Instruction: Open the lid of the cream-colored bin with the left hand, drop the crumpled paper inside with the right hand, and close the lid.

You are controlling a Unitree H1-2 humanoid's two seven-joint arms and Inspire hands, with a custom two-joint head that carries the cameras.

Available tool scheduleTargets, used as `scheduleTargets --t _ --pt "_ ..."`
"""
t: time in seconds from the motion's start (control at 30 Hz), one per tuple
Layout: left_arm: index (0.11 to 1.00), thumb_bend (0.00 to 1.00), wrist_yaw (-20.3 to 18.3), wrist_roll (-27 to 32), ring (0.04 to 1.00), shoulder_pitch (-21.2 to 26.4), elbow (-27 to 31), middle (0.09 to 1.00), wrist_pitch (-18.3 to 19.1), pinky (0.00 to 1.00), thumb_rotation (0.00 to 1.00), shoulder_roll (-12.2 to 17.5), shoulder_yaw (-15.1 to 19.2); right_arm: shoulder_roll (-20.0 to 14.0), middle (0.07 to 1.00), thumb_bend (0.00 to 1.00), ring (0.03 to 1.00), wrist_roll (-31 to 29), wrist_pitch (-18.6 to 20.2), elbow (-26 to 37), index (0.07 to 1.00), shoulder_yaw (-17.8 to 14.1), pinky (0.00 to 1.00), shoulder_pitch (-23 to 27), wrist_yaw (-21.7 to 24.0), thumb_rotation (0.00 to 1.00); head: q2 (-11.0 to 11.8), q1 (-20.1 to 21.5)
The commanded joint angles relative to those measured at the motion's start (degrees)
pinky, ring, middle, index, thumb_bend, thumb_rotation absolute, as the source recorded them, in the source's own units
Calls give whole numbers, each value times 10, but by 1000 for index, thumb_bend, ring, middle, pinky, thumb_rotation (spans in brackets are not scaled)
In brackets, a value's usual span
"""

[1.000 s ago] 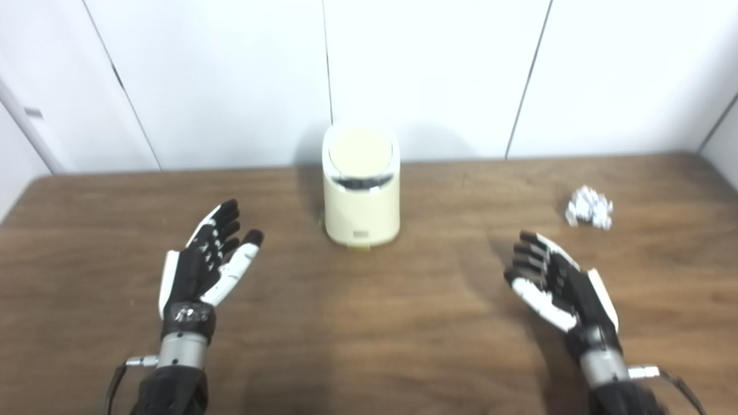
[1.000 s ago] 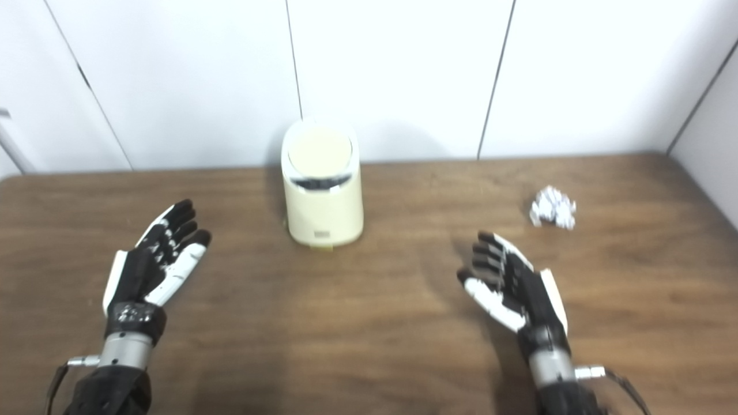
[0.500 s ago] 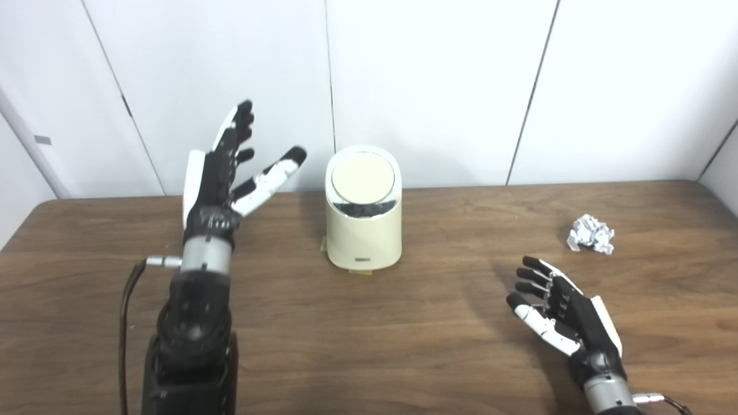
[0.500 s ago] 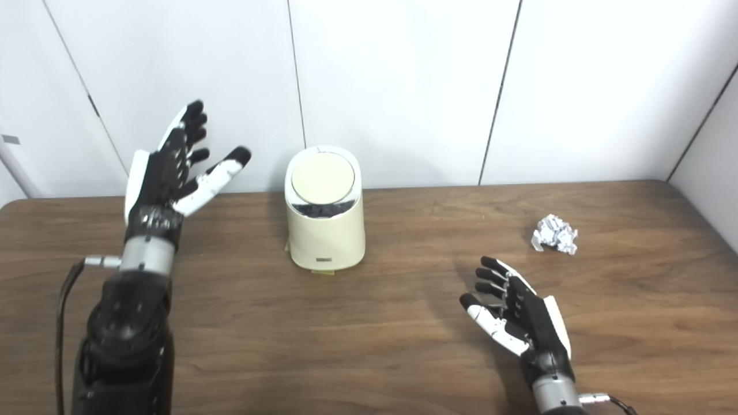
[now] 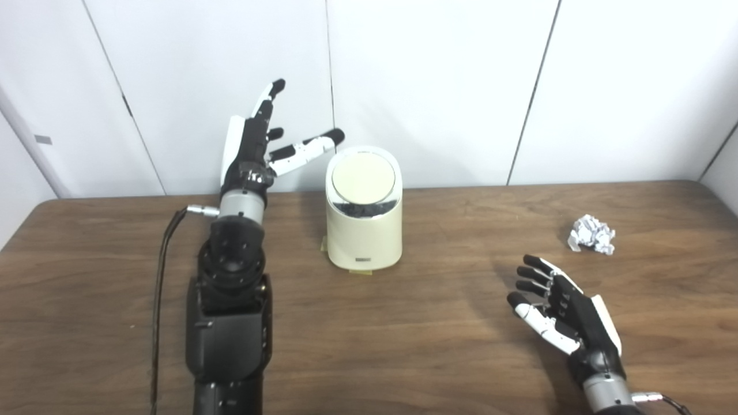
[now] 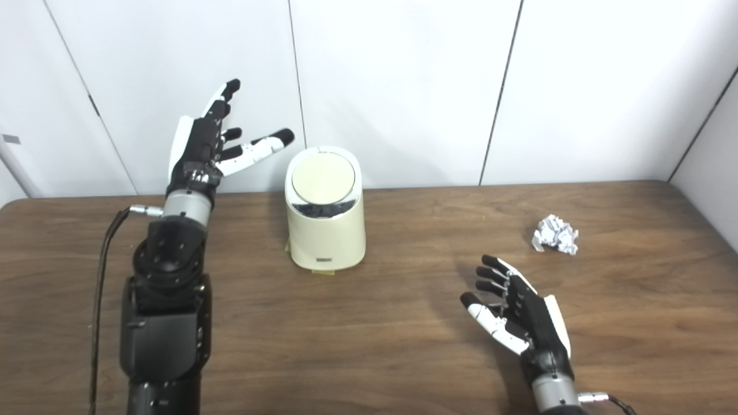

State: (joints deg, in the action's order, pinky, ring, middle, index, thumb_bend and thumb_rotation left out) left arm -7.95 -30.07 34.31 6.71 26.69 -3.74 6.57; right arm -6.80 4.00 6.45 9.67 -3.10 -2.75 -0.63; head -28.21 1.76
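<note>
Left hand (image 5: 253,147) has swung in closer to bin (image 5: 363,230), now raised just left of the lid (image 5: 363,177), fingers spread, not touching yet; lid shut. Right hand (image 5: 562,314) unchanged, low over surface (image 5: 403,323), fingers apart, empty. Crumpled paper (image 5: 591,233) sits far right w/ right hand near. Lid-opening approach underway

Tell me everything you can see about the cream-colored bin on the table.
The cream-colored bin is a small, smooth, plastic-looking tub with rounded corners, standing upright toward the back of the wooden table near the white wall. Its round lid is closed and slopes toward the camera, with a dark glossy strip below it and a small label low on the front. Nothing touches it; the left hand, open, is raised beside it.
</note>
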Motion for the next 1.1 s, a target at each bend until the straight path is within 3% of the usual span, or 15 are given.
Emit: scheduleTargets --t 0.0,0.37,0.73,1.07 --pt "1000 945 19 -18 1000 39 -7 1000 2 857 266 3 -11 -2 793 389 762 2 0 -5 817 1 662 8 2 334 1 0" --pt "1000 984 66 -39 990 43 -63 1000 0 779 235 23 -69 0 797 380 769 6 -1 -5 816 3 666 7 -1 323 4 3" --pt "1000 1000 68 -51 1000 34 -84 1000 2 968 211 40 -99 -1 797 387 766 2 -3 -6 818 3 664 7 0 327 2 4" --pt "1000 1000 83 -53 1000 33 -106 1000 1 985 147 52 -111 0 794 385 762 4 -3 -5 817 4 653 6 -2 316 1 4"
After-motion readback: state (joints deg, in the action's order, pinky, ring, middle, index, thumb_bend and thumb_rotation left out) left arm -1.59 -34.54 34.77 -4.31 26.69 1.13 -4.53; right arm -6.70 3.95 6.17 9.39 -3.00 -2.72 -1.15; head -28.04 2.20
